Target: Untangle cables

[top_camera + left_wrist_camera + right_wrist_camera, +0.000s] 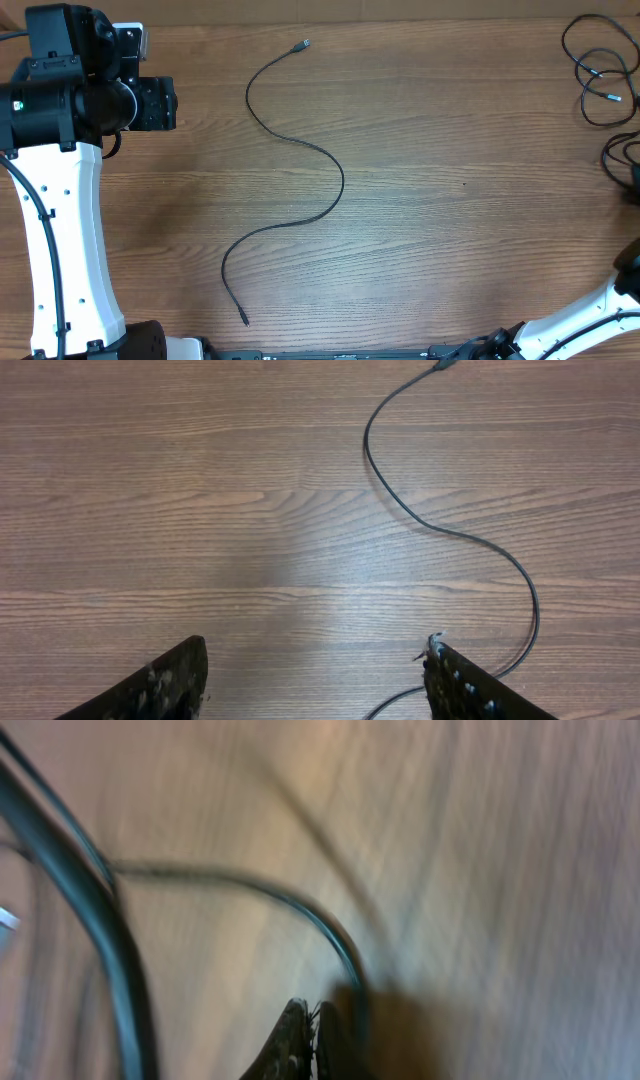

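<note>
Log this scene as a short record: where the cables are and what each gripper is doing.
single cable: alone in the middle, laid in an S curve, both ends free
tangled cables: looped bunch at the far right edge
left gripper: open, empty, over the table beside the single cable
right gripper: shut, low among cables; view blurred, grip unclear

The tangled cables (598, 72) run off the overhead's right edge (the right wrist view is blurred).

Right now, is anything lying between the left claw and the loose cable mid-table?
Nothing visible does. Only bare table lies between the open left claw and the S-shaped cable, which runs well below it, off to the right. The tangled cables sit apart at the table's right edge.
</note>
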You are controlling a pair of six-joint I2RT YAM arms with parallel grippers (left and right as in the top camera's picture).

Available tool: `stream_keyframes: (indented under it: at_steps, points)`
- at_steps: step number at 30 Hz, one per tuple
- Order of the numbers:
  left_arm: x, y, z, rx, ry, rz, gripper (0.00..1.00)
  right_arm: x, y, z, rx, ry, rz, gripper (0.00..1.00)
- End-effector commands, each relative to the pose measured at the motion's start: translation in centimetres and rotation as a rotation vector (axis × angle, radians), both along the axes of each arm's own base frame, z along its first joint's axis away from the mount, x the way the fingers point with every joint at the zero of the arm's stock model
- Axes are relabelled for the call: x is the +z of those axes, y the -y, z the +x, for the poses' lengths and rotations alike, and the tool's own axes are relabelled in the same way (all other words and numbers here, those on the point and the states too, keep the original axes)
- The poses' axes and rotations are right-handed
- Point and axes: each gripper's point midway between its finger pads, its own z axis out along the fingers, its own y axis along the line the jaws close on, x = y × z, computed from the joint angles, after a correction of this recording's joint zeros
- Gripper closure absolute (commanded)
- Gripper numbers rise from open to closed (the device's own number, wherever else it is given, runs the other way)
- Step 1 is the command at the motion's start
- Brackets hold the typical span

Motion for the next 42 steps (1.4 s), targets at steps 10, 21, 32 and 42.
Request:
stream_keyframes:
  at_steps: [10, 21, 32, 42]
  points:
    - [0.2, -0.1, 0.5, 0.012, 0.018, -0.012, 0.30, 20.8, -2.8, 1.1, 0.128, 0.131, -0.139, 0.96]
    - [0.3, -0.1, 0.6, 0.013, 0.025, -0.011, 0.32, 25.3, -29.8, 12.9, 1.119, 0.334, -0.108, 0.15]
    - [0.5, -0.2, 0.9, 0.027, 0.038, -0.021, 0.36, 11.5, -52.7, 7.5, 1.247, -0.162, 0.231, 0.16]
    - [0.0, -0.1, 0.2, 0.039, 0.003, -0.033, 0.34, 8.7, -64.1, -1.5, 1.342, -0.308, 0.216, 0.11]
